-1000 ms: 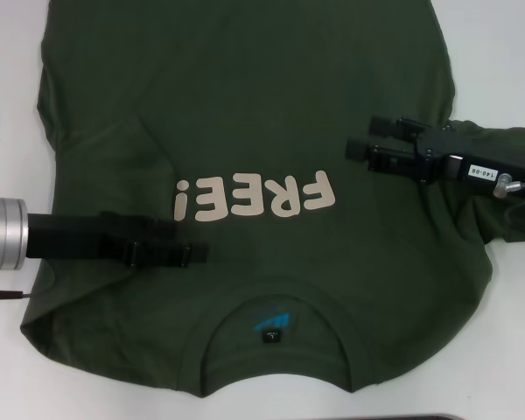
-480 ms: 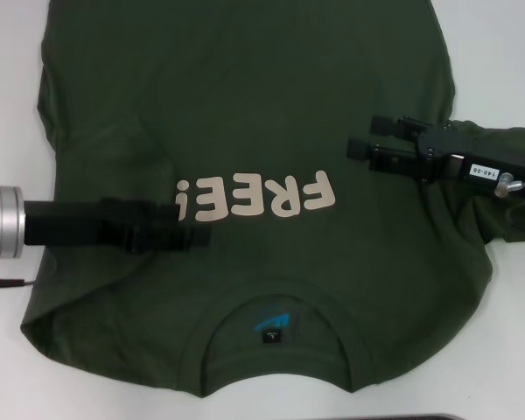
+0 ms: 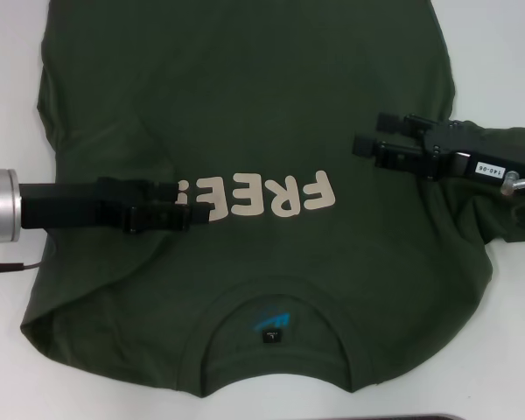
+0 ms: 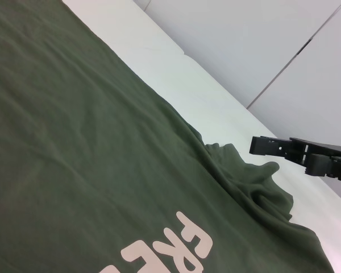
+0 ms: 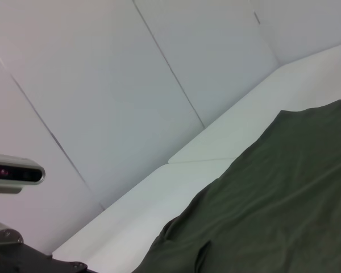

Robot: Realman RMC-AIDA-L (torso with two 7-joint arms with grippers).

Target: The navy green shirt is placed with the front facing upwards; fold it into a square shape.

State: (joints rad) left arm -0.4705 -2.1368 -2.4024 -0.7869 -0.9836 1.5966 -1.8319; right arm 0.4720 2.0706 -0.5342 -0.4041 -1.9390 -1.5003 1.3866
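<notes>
Both arms reach inward, left tool [image 3: 192, 210] lower, right tool [image 3: 360, 144] higher, apart

White table [image 3: 507, 52] spans work area. Pale panelled wall [image 5: 102, 85] at 12 o'clock. Thin cable [image 3: 9, 267] at 9 o'clock.

The head view looks straight down on the shirt [image 3: 245, 105]; both wrist views skim low across it (toward the walls).

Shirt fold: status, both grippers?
Left gripper over chest lettering, holding nothing. Right gripper over shirt's right side, holding nothing. Navy green shirt flat, front up, left sleeve folded in. Nothing in the way.
</notes>
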